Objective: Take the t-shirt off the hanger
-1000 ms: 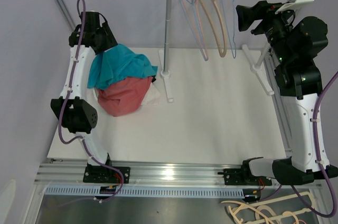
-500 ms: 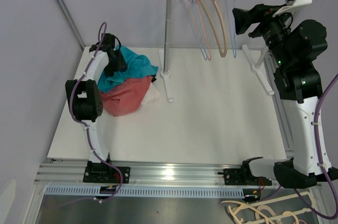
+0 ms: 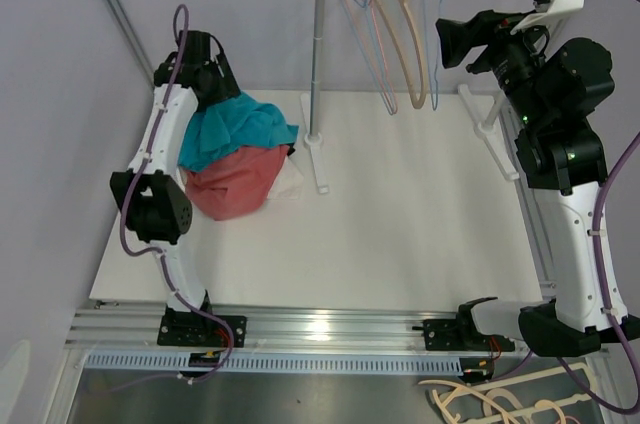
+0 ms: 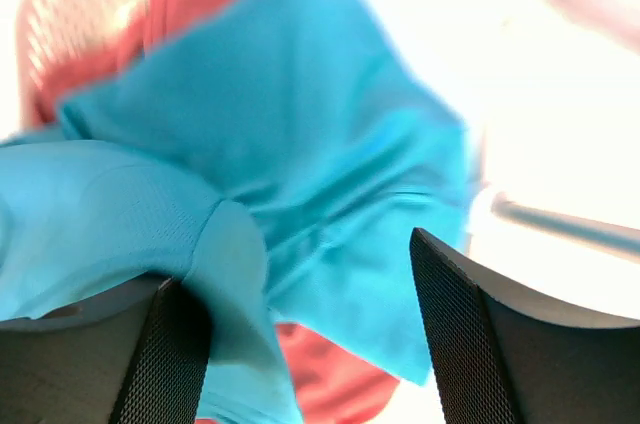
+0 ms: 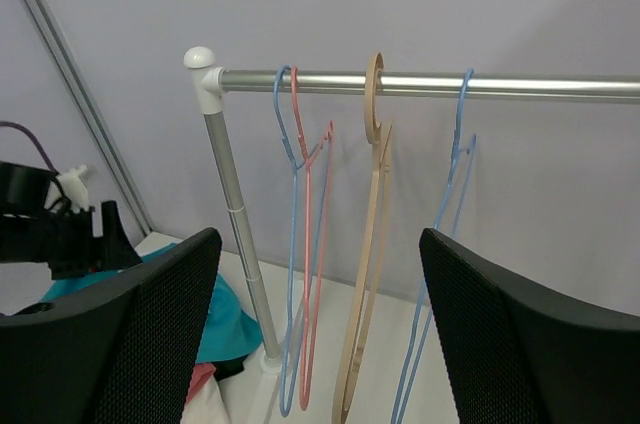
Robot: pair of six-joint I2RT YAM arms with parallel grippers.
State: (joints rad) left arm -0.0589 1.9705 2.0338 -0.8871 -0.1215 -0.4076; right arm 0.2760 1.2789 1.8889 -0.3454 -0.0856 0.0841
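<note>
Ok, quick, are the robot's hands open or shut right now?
Left hand: open, at the teal shirt, not gripping it.
Right hand: open, empty, facing the hangers.

On my white surface: teal t-shirt heaped over a red garment, back left, right by the rack's foot.

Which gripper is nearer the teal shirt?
Left. The left gripper is at the teal shirt, fabric between its fingers; the right gripper is far across, by the hangers.
</note>
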